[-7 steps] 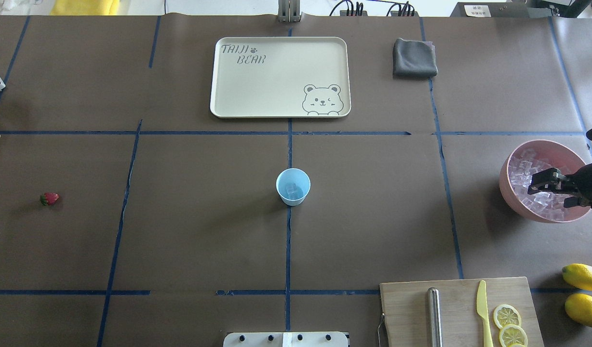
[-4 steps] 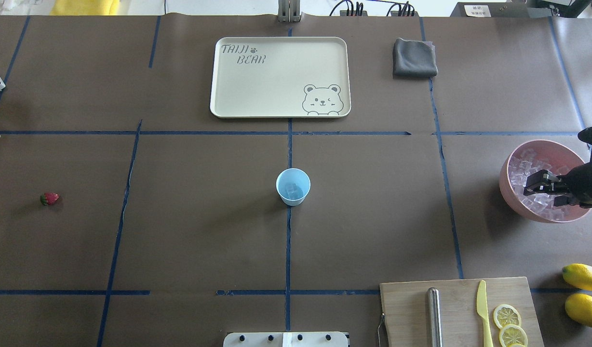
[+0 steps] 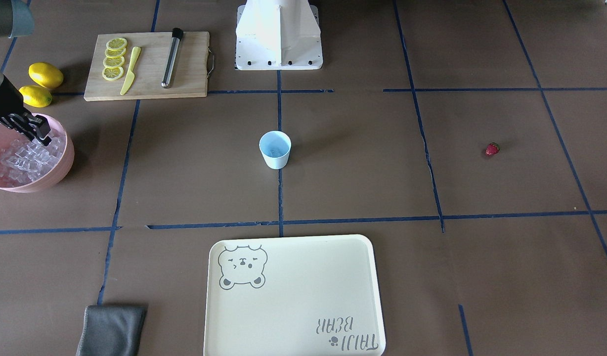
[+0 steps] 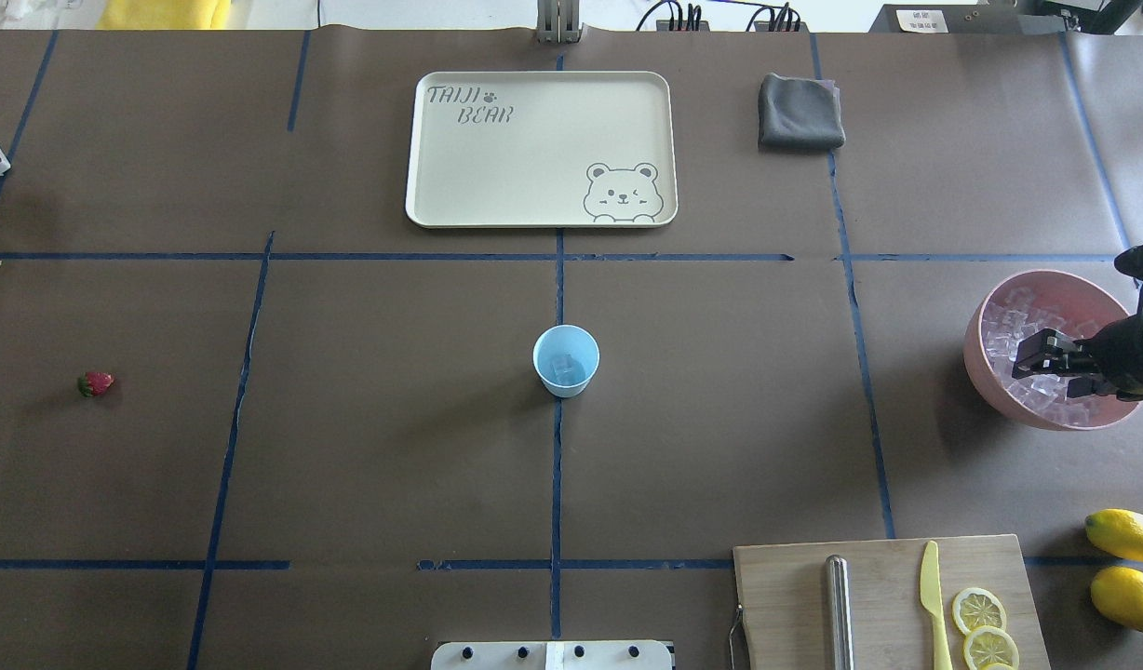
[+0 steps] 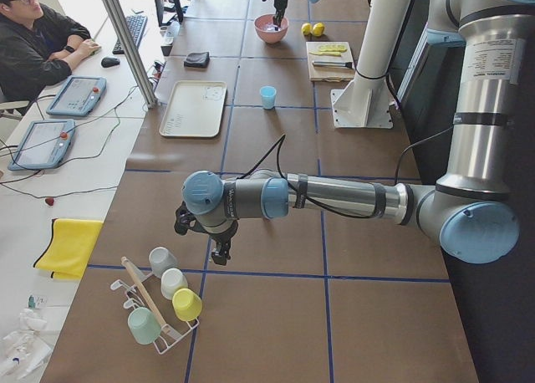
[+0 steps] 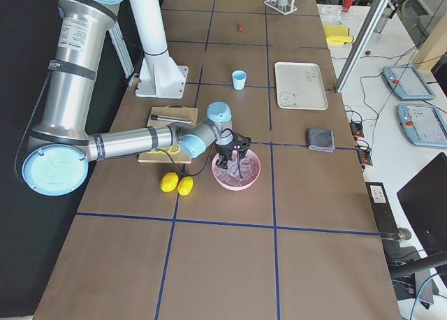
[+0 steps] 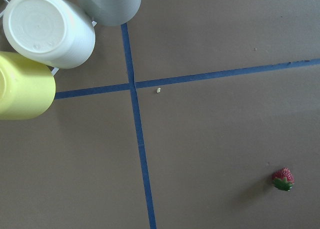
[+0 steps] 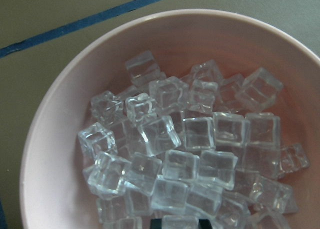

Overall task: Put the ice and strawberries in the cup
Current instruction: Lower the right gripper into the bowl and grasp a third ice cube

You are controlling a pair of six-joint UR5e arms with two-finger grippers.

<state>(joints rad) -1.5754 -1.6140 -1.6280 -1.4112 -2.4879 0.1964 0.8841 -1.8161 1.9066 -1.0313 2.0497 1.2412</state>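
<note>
Out at three o'clock from the cup [image 4: 566, 361], tips-down in the bowl [image 4: 974, 349] with the right gripper [image 4: 1046, 368], nosing right in among the ice [image 8: 200, 134]. Narrow on the jaws, one cube between the tips in the wrist view, and cannot tell whether pinched or merely straddled. Back at centre, upright, that cup, with what looks like a single cube inside. Way over at nine o'clock, lying alone, the strawberry [image 4: 96, 383]. Beyond it, hanging near the mug rack [image 5: 159, 312], the left gripper [image 5: 220, 251]; cannot tell on those jaws. Up at twelve, tray [image 4: 534, 149]. Down at five, board [image 4: 883, 596] with lemon slices [image 4: 979, 610].
</note>
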